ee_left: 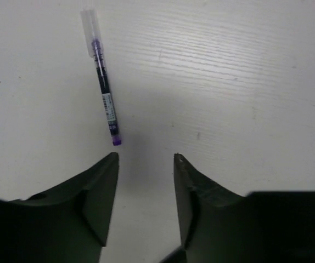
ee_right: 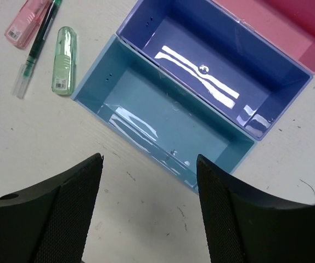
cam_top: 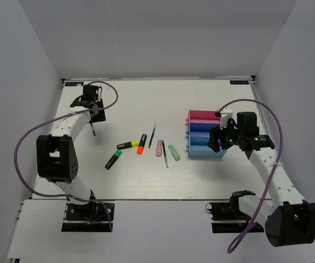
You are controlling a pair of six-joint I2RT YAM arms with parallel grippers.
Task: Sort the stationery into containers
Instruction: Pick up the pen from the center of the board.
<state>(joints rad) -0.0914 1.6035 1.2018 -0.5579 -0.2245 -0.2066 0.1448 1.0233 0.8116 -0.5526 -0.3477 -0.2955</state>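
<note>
Two claws, both parted, empty: your right claw (ee_right: 149,159) over the tray row (ee_right: 163,109), left claw (ee_left: 145,156) well apart from it.

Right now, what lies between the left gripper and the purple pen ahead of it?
Nothing. In the left wrist view, only a bare stretch of the white table separates the left gripper from the purple pen.
</note>
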